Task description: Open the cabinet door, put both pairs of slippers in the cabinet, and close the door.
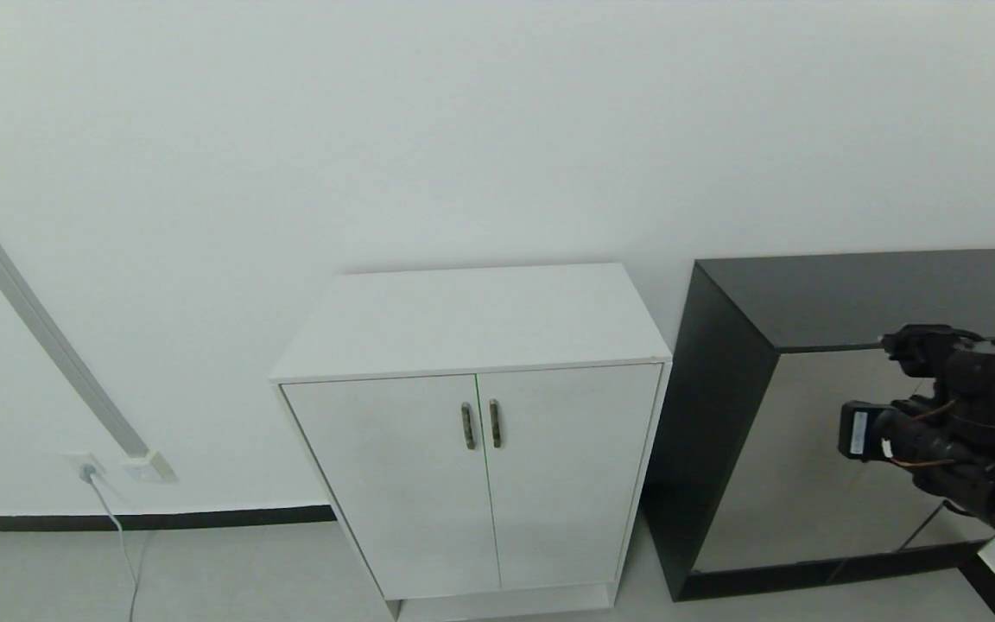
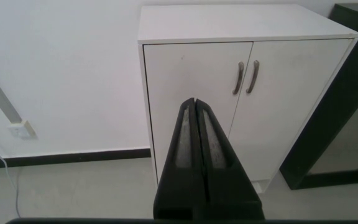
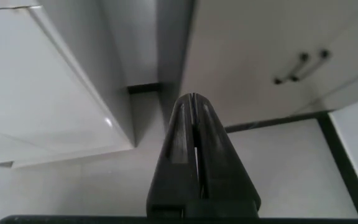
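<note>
Cabinet (image 1: 472, 415) doors shut. Left hand (image 2: 195, 109) pressed together, hanging well short of cabinet front; right hand (image 3: 193, 102) pressed together too, off beside it.

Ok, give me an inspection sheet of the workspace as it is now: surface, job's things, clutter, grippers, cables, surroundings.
Surface: pale grey floor; the white cabinet stands on it against the wall.
Job's things: white cabinet with both doors shut; two handles upright, side by side at the middle.
Clutter: nothing seen.
Grippers: left gripper shut, empty, pointing at the cabinet front; right gripper shut, empty.
Cables: grey cable hangs from the wall socket to the floor.
Surroundings: black cabinet with a glossy front, close on the robot's right of the white one; a slanted conduit on the wall.
</note>
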Motion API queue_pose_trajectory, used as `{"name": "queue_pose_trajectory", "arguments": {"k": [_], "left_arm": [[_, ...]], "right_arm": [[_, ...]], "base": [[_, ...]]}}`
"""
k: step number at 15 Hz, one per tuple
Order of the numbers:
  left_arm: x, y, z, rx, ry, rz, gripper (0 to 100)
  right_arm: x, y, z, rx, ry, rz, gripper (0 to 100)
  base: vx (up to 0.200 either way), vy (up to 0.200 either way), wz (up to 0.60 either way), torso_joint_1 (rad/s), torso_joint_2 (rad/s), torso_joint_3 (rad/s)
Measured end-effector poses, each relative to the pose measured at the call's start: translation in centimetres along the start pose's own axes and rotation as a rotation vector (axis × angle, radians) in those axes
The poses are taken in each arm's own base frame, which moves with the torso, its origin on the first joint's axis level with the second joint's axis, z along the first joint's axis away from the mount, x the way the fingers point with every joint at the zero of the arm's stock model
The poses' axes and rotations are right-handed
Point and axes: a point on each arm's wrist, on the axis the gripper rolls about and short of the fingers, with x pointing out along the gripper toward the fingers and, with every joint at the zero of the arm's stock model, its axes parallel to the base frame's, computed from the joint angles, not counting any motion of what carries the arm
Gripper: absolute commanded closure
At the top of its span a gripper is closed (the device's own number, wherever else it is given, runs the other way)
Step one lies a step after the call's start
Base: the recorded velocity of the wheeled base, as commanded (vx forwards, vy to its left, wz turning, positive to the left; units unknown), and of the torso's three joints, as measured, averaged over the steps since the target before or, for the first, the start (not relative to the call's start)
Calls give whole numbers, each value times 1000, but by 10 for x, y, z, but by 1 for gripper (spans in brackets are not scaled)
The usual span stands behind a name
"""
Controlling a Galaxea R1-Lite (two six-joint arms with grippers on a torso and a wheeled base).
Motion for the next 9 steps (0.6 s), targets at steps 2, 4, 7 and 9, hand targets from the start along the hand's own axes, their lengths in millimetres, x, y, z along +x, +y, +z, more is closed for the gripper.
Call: {"name": "queue_pose_trajectory", "arguments": {"k": [2,4,7,9], "left_arm": [[0,0,0,0,0,1,100],[0,0,0,0,0,1,100],[0,0,0,1,0,1,100],[0,0,0,0,0,2,100]], "right_arm": [[-23,-18,-1,13,-20,-20,100],[-48,-36,-5,24,-46,-14,100],[-85,-54,-18,31,-47,-10,100],[-106,-59,-24,21,-38,11,100]], "base": [[0,0,0,0,0,0],[0,0,0,0,0,0],[0,0,0,0,0,0],[0,0,0,0,0,0]]}}
